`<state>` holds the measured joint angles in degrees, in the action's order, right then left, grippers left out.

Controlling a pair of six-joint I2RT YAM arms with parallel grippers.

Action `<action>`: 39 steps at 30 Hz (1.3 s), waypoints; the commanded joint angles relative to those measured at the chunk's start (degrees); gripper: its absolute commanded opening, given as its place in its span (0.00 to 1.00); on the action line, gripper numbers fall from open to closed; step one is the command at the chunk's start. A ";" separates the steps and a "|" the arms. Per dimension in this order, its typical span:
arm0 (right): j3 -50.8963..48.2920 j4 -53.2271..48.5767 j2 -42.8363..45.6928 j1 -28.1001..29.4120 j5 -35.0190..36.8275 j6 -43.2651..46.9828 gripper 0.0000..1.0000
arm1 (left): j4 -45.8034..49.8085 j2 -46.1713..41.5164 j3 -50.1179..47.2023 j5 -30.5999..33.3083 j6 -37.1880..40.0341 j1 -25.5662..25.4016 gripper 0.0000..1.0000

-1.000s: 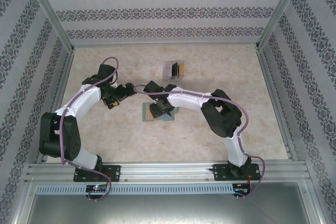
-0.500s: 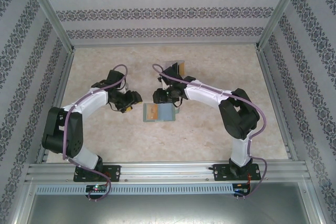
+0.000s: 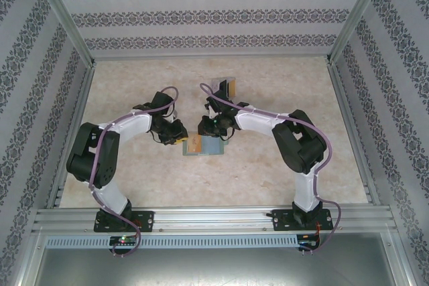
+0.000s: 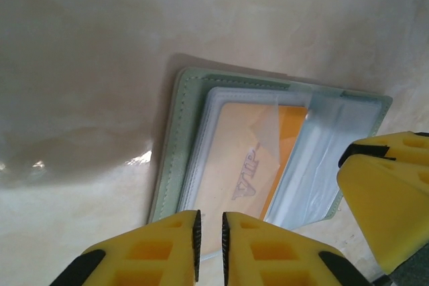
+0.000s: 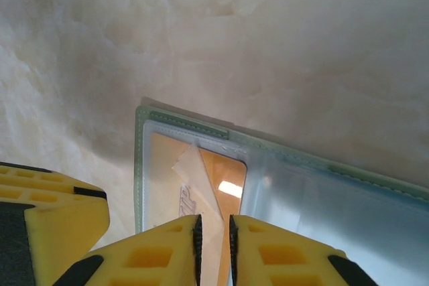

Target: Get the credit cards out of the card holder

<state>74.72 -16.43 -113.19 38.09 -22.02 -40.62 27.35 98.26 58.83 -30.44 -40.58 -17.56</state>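
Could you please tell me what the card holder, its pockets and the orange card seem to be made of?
The card holder looks like soft matte grey-green faux leather or fabric, with a stitched border. Its pockets seem clear glossy plastic film: the card shows through, with glare. The orange card is probably smooth plastic; the pocket over it blurs its finish.

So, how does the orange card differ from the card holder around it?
The orange card is bright orange with printed letters; the card holder is grey-green with a stitched edge. The card is smaller and sits inside the holder's outline. The card lies under a clear pocket; the holder lies open on the table. Both are flat rectangles.
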 commanded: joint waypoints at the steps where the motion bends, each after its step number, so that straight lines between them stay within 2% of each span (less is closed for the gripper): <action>1: -0.27 0.13 -1.72 -0.09 -1.18 -0.95 0.21 | -0.72 1.48 2.19 -0.18 0.58 -0.72 0.18; 24: 0.25 0.25 -3.84 0.49 -2.67 -0.77 0.20 | -0.89 6.24 3.23 2.83 1.29 -1.87 0.09; 39: 0.78 0.22 -4.80 0.60 -3.04 -1.54 0.21 | 0.23 7.29 2.65 4.47 1.71 -1.87 0.07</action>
<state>74.74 -15.97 -116.38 38.13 -24.56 -40.88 27.29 103.94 61.52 -28.27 -39.90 -18.81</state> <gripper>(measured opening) 0.208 0.079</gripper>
